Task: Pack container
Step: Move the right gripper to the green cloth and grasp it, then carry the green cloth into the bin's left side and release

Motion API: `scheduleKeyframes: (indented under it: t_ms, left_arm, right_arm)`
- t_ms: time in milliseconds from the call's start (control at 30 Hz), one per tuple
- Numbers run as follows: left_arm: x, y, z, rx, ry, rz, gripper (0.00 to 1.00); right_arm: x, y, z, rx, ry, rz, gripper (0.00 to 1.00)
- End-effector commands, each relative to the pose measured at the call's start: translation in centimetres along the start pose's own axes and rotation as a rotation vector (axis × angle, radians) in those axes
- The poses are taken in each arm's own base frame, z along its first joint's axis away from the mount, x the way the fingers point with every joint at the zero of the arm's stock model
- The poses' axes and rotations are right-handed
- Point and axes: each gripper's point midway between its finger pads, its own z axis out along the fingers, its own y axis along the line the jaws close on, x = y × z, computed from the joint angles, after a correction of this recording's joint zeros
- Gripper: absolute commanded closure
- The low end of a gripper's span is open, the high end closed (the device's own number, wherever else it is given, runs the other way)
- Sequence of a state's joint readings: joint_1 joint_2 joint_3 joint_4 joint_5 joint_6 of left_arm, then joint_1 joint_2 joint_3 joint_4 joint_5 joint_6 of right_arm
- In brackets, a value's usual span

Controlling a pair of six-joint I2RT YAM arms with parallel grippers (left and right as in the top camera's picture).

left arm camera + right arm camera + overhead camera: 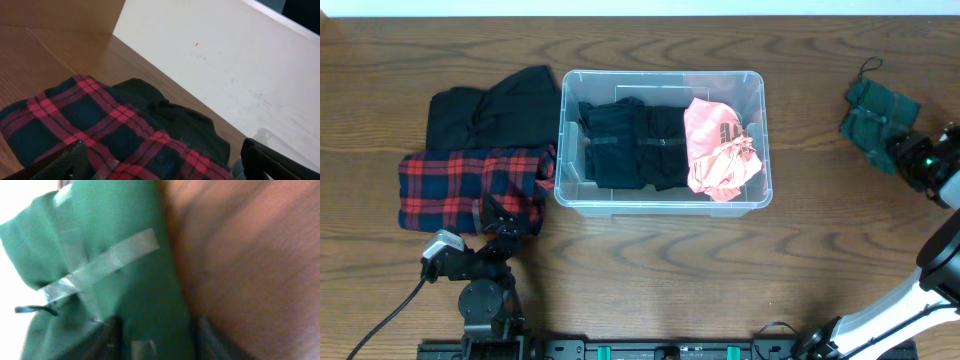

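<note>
Overhead: the container (663,207) lies between the arms. The left gripper (503,222) is over the plaid shirt (460,185) just left of it, and the right gripper (908,155) is well right. Bare wood (650,270) lies in front.

Left wrist: the fingers (70,162) are spread, with the container's corner (272,140) beyond.

Right wrist: a green cloth (115,265) sits between blurred fingers (107,337); whether they grip it cannot be told.

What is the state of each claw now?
Left claw: open, above the plaid shirt.
Right claw: at the green cloth; grip cannot be told.

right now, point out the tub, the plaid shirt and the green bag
tub (660,204), overhead view, on its near rim
plaid shirt (470,188), overhead view, on the middle of the folded cloth
green bag (870,115), overhead view, on the middle of the bag
</note>
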State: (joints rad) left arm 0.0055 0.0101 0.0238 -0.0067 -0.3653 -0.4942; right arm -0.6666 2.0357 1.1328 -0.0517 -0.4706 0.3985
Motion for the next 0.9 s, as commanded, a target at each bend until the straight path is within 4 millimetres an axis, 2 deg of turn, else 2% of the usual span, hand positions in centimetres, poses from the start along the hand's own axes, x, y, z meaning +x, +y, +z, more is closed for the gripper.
scheduleKeyframes:
  t_ms: [0, 33, 67, 133, 200, 333, 467, 600, 667, 767, 867]
  left_arm:
    - [1.3, 1.0, 0.1, -0.031, 0.032, 0.025, 0.02]
    - [1.3, 1.0, 0.1, -0.031, 0.032, 0.025, 0.02]
    - [1.3, 1.0, 0.1, -0.031, 0.032, 0.025, 0.02]
    - [1.3, 1.0, 0.1, -0.031, 0.032, 0.025, 0.02]
    - [1.3, 1.0, 0.1, -0.031, 0.032, 0.025, 0.02]
    - [1.3, 1.0, 0.1, -0.031, 0.032, 0.025, 0.02]
    - [1.3, 1.0, 0.1, -0.031, 0.032, 0.025, 0.02]
    - [1.3, 1.0, 0.1, -0.031, 0.032, 0.025, 0.02]
    - [1.3, 1.0, 0.1, -0.031, 0.032, 0.025, 0.02]
    - [1.3, 1.0, 0.1, -0.031, 0.032, 0.025, 0.02]
    - [1.3, 1.0, 0.1, -0.031, 0.032, 0.025, 0.02]
  right_arm:
    - [2.1, -0.5, 1.5, 0.01, 0.065, 0.038, 0.64]
    - [2.1, -0.5, 1.4, 0.01, 0.065, 0.039, 0.69]
    - [2.1, -0.6, 0.9, 0.014, 0.075, 0.053, 0.81]
    - [2.0, -0.1, 0.0, -0.002, 0.09, 0.087, 0.89]
    - [1.4, 1.5, -1.4, -0.059, 0.1, 0.108, 0.97]
    - [-0.1, 7.9, -6.4, -0.228, 0.097, 0.056, 0.99]
    - [0.9, 15.1, -12.9, -0.351, 0.093, -0.045, 0.99]
    - [4.8, 22.1, -19.3, -0.451, 0.092, -0.196, 0.99]
    - [7.6, 25.5, -22.2, -0.517, 0.101, -0.285, 0.99]
    - [11.9, 29.5, -25.2, -0.616, 0.148, -0.369, 0.99]
    - [16.7, 32.9, -26.3, -0.686, 0.248, -0.407, 0.99]
